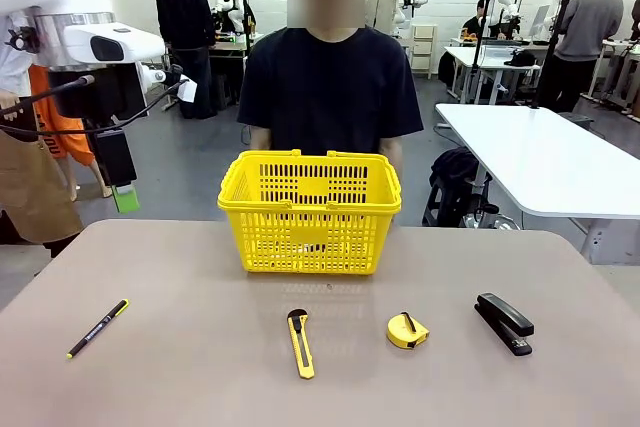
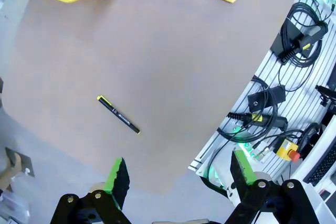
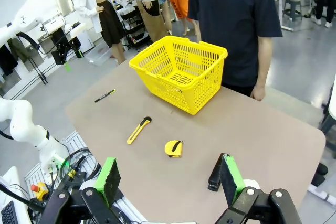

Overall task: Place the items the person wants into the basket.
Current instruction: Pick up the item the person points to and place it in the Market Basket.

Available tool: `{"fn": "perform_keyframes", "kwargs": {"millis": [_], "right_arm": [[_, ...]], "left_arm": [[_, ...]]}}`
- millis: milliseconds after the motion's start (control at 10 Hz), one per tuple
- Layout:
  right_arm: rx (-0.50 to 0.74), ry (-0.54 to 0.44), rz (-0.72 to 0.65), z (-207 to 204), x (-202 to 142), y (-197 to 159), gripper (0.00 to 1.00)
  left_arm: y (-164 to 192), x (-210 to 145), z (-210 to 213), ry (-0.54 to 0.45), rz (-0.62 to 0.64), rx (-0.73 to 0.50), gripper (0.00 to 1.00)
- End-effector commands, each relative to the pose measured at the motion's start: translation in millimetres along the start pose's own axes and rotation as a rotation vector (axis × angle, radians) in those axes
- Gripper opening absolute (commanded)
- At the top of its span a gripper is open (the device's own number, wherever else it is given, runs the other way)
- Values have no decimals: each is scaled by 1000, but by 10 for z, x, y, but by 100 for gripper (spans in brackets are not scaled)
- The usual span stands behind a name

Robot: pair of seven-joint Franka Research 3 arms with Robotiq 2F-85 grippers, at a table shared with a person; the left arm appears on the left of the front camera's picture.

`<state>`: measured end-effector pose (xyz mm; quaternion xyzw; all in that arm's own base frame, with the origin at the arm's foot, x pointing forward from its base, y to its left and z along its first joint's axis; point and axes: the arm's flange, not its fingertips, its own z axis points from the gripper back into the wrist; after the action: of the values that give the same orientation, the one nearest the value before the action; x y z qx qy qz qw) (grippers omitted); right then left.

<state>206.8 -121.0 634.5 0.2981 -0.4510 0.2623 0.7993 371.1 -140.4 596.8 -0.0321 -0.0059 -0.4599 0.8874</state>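
Looking at this setup, nothing's been picked yet. The yellow basket [image 1: 310,212] sits at the far middle of the surface [image 1: 200,387], right in front of the person [image 1: 330,77], whose arms hang at their sides. The stapler [image 1: 504,323] lies flat off to the robot's right, well apart from the basket. Its long axis runs diagonally, from the far end angling out toward the near right. I'd guess it's stiff and a bit heavy, so pinching across its narrow width near the middle should keep it from tipping. The tape measure [image 1: 407,330] lies flat between the stapler and a utility knife [image 1: 300,343]. It's rounded with no real long axis, just a dark tab across the top. It's probably a hard, smooth shell, light but slippery, so squeeze straight across the widest part of the body. A pen [image 1: 97,328] lies way over on the left, slanted. The left arm's fingers [image 2: 118,177] are spread wide with nothing between them, hanging high above the pen's end of the surface. The right arm's fingers [image 3: 108,179] are spread and empty too, up above the near edge with the stapler just beyond one fingertip.
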Motion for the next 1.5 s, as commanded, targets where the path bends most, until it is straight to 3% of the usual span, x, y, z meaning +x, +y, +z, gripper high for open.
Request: {"fn": "perform_keyframes", "kwargs": {"millis": [0, 300, 500, 700, 800, 1000, 1400], "right_arm": [[18, -13, 8, -29, 6, -10, 100], [18, -13, 8, -29, 6, -10, 100], [18, -13, 8, -29, 6, -10, 100], [18, -13, 8, -29, 6, -10, 100], [18, -13, 8, -29, 6, -10, 100], [18, -13, 8, -29, 6, -10, 100], [18, -13, 8, -29, 6, -10, 100]], "left_arm": [[17, -11, 14, -7, -16, 11, 100], [7, -6, 3, -2, 0, -2, 100], [-134, -686, 325, -392, -124, -71, 100], [-383, -1274, 522, -586, -195, -17, 100], [-383, -1548, 654, -670, -240, -53, 100], [-2, -1937, 778, -739, -240, -160, 100], [440, -2515, 816, -915, -225, -196, 100]]}}
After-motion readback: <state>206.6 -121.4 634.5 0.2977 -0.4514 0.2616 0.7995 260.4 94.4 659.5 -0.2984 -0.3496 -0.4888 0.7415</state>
